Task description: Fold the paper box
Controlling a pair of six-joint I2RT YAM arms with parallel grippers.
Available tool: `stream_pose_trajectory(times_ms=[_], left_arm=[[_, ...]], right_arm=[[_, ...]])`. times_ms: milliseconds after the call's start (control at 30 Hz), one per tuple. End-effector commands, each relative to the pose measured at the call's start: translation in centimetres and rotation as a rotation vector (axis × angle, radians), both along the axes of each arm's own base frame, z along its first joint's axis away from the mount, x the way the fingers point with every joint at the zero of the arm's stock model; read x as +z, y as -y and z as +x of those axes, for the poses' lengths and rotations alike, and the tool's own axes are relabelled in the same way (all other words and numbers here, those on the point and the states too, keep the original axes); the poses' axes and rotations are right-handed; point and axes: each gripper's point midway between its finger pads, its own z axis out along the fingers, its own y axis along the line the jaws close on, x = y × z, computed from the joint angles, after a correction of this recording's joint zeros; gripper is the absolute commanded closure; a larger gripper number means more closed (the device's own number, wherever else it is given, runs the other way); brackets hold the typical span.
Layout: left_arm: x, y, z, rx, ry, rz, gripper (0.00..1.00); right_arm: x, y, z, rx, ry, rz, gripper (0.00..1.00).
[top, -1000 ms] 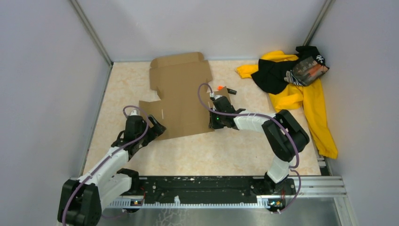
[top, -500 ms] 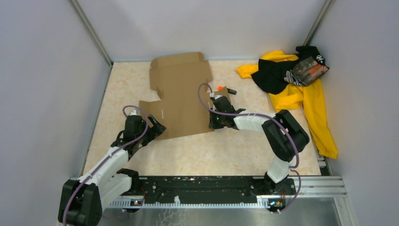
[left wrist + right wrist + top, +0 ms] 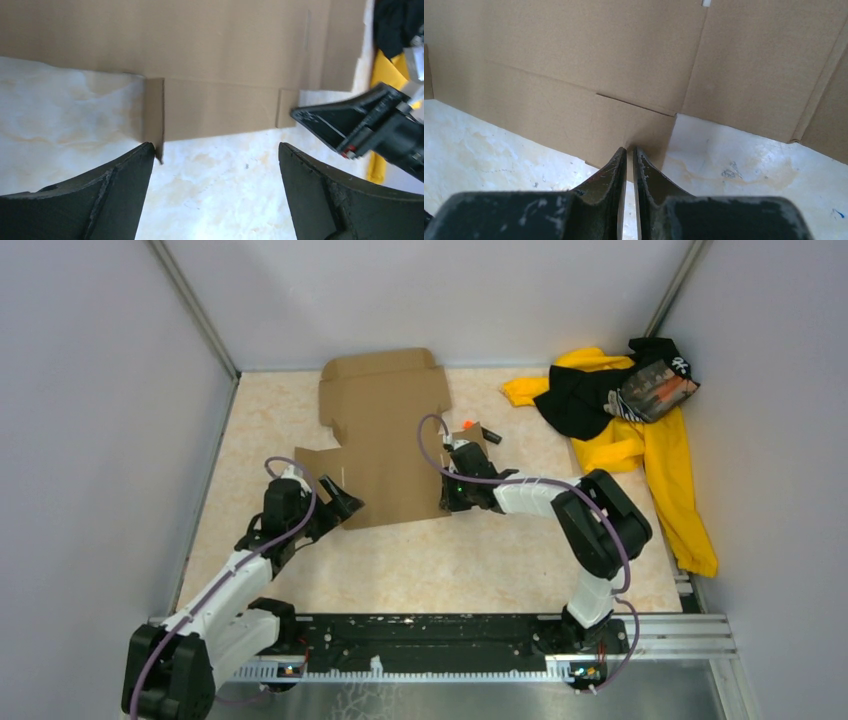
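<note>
Right gripper (image 3: 629, 151) presses on a thin flap on the near edge of the paper box (image 3: 385, 430), jaws almost together. Left gripper (image 3: 215, 150) gapes wide, holding nothing, just off the sheet's near-left corner. The cardboard lies unfolded on the table (image 3: 480, 560), towards the back.

We look down from high at six o'clock toward twelve. Both wrist cameras sit close by the paper box (image 3: 385, 440); all views share its near edge.
</note>
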Motion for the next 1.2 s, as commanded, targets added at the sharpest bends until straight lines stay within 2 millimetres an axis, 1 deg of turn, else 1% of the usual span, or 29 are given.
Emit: stream_pose_trajectory(times_ms=[0, 100, 300, 567, 633, 700, 733, 833, 867, 933, 1033, 1167], left_arm=[[2.4, 2.6, 0.2, -0.093, 0.040, -0.115, 0.01], [2.3, 2.9, 0.5, -0.102, 0.042, -0.124, 0.01], [0.9, 3.1, 0.4, -0.111, 0.012, -0.129, 0.01], [-1.2, 2.7, 0.6, -0.097, -0.030, -0.089, 0.01], [-1.8, 2.4, 0.6, -0.090, -0.047, -0.069, 0.04], [-2.4, 2.2, 0.6, -0.089, -0.067, -0.048, 0.12], [-2.7, 2.0, 0.6, -0.085, -0.080, -0.035, 0.19], [-3.7, 1.7, 0.6, -0.087, -0.121, 0.005, 0.44], [-4.0, 1.6, 0.6, -0.087, -0.134, 0.018, 0.50], [-4.5, 1.4, 0.7, -0.091, -0.149, 0.036, 0.59], [-5.2, 1.3, 0.7, -0.090, -0.166, 0.052, 0.63], [-5.8, 1.0, 0.9, -0.088, -0.181, 0.080, 0.63]], right_arm=[[-6.6, 3.6, -5.1, 0.026, -0.209, -0.193, 0.89], [-6.7, 3.6, -5.1, 0.027, -0.212, -0.194, 0.89], [-6.8, 3.5, -5.0, 0.029, -0.216, -0.196, 0.89], [-6.9, 3.8, -4.9, 0.020, -0.214, -0.214, 0.89], [-6.9, 4.0, -4.8, 0.017, -0.212, -0.225, 0.89], [-6.9, 4.1, -4.8, 0.014, -0.212, -0.232, 0.89], [-6.8, 4.2, -4.8, 0.013, -0.211, -0.235, 0.89], [-6.8, 4.3, -4.8, 0.010, -0.210, -0.242, 0.89], [-6.7, 4.3, -4.8, 0.010, -0.208, -0.241, 0.89], [-6.7, 4.3, -4.7, 0.010, -0.208, -0.240, 0.89], [-6.8, 4.3, -4.8, 0.010, -0.211, -0.242, 0.89], [-6.8, 4.4, -4.8, 0.011, -0.212, -0.248, 0.89]])
